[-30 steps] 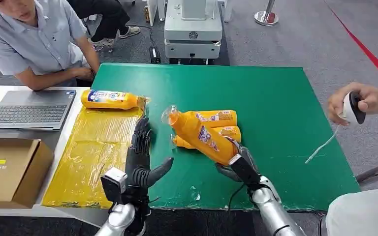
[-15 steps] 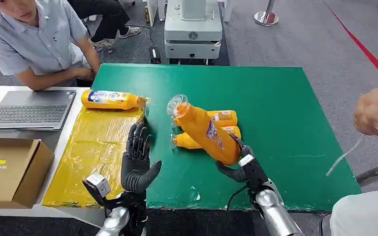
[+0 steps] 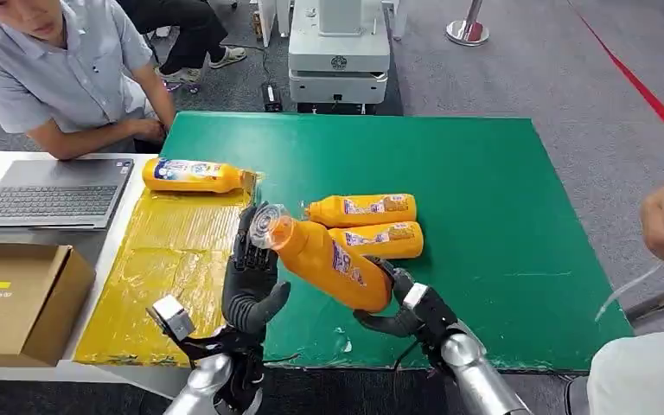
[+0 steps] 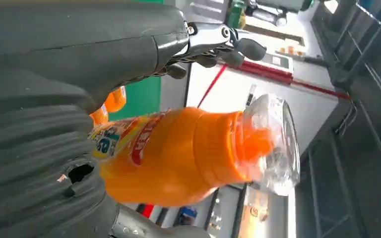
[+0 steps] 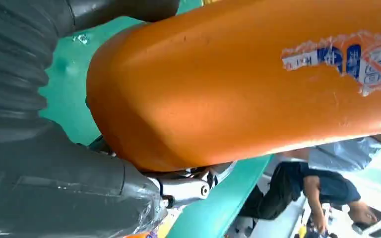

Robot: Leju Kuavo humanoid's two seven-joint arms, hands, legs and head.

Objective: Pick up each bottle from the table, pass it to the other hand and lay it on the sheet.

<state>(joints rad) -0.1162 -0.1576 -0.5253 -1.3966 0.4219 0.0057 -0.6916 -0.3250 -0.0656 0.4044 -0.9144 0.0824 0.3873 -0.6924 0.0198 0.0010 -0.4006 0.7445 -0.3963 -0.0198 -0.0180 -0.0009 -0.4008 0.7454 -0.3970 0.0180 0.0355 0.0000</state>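
Glossy orange plastic bottle (image 3: 328,261), clear cap (image 3: 266,226); shiny crinkled yellow sheet (image 3: 160,259); matt green table (image 3: 484,181).

yellow sheet (image 3: 160,259) mostly bare, one bottle (image 3: 194,175) at far end

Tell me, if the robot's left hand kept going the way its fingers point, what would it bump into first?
Probably the clear-capped neck of the held bottle, which the right hand holds tilted alongside the left hand's fingers, on the palm side. Depth is unclear, so it might pass beneath.
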